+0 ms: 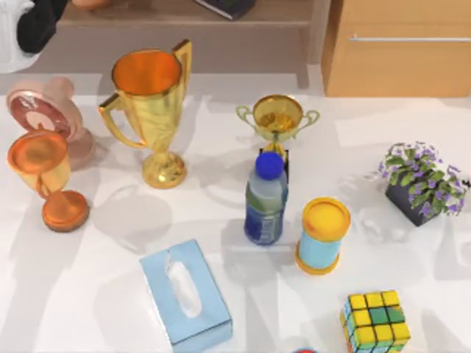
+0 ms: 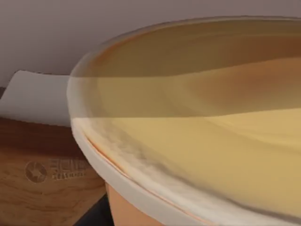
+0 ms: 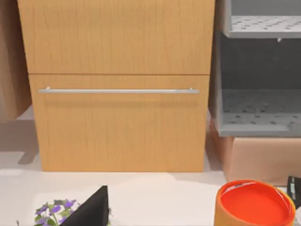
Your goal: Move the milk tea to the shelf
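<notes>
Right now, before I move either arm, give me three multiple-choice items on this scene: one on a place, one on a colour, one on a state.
1. Where does the blue-capped bottle stand?
A) just left of the yellow-lidded can
B) on top of the tissue box
C) at the table's far left edge

2. What colour are the flowers of the potted plant?
A) red
B) purple
C) orange

3. How is the drawer cabinet?
A) one drawer pulled out
B) shut
C) tipped on its side

Answers:
1 A: the top view shows the bottle upright beside the can, toward the left.
2 B: purple blooms sit over green leaves.
3 B: in the right wrist view its fronts sit flush, the bar handle level.
</notes>
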Robot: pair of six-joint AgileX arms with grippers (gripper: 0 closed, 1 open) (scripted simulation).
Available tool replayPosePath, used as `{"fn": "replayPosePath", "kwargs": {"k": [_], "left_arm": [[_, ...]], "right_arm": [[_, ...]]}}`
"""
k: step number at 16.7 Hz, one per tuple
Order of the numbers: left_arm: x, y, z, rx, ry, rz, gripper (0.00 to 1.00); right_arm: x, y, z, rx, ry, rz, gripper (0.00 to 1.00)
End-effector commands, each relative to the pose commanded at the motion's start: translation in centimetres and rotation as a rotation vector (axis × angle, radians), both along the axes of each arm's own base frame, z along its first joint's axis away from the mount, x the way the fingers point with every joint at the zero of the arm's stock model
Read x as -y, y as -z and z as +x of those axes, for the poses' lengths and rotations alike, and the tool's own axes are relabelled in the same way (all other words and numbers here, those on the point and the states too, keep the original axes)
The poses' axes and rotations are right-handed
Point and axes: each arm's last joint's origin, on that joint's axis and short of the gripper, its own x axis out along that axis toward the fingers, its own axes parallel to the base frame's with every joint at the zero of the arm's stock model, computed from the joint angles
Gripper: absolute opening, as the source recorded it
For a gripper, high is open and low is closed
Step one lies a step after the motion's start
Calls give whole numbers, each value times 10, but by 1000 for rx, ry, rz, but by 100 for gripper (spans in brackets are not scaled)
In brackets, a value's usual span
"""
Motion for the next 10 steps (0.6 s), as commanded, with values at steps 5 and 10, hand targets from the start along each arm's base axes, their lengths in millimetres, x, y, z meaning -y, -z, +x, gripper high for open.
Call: {"fn": "replayPosePath", "kwargs": {"k": [5,10], "left_arm": [[0,0,0,0,0,0,100],[0,0,0,0,0,0,100]], "right_arm": [[0,0,0,0,0,0,100],[0,0,0,0,0,0,100]]}}
